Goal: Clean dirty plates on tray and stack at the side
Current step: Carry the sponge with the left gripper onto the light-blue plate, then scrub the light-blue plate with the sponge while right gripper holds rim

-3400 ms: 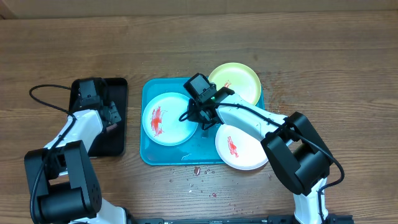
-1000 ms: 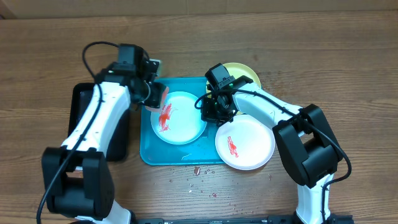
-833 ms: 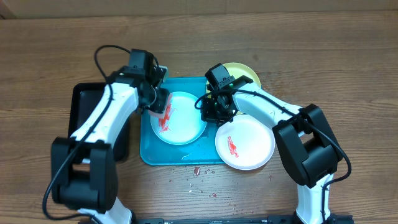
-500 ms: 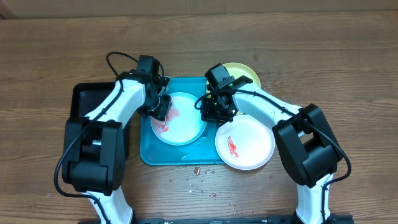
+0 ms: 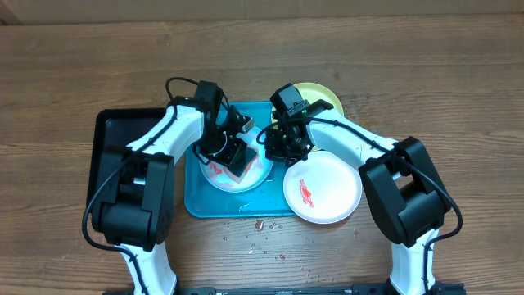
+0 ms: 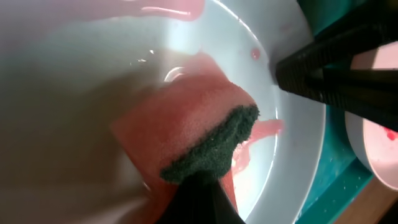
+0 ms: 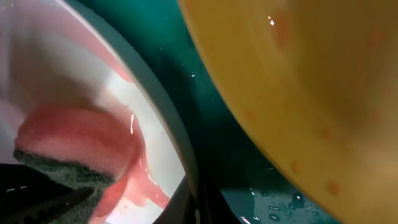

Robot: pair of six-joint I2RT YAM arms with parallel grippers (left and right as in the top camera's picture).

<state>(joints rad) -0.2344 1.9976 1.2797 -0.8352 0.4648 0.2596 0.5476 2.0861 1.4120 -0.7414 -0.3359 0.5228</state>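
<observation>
Near right: the pinkish-white plate (image 5: 323,192) is lying half over the tray (image 5: 214,206) rim, red smear up.

Middle: the left fingers (image 6: 200,202) are clamping the sponge (image 6: 186,134) and pressing it onto the blue-rimmed plate (image 5: 255,170) in the tray. A smear is showing just near-left of the sponge. The right fingers (image 5: 282,150), together, are sitting at that plate's right rim, apparently steadying it.

Far right: the yellow-green plate (image 5: 323,97) is waiting.

My left gripper (image 5: 235,157) is clamped, arm bent rightward. My right gripper (image 5: 277,152) is closed, arm reaching left.
</observation>
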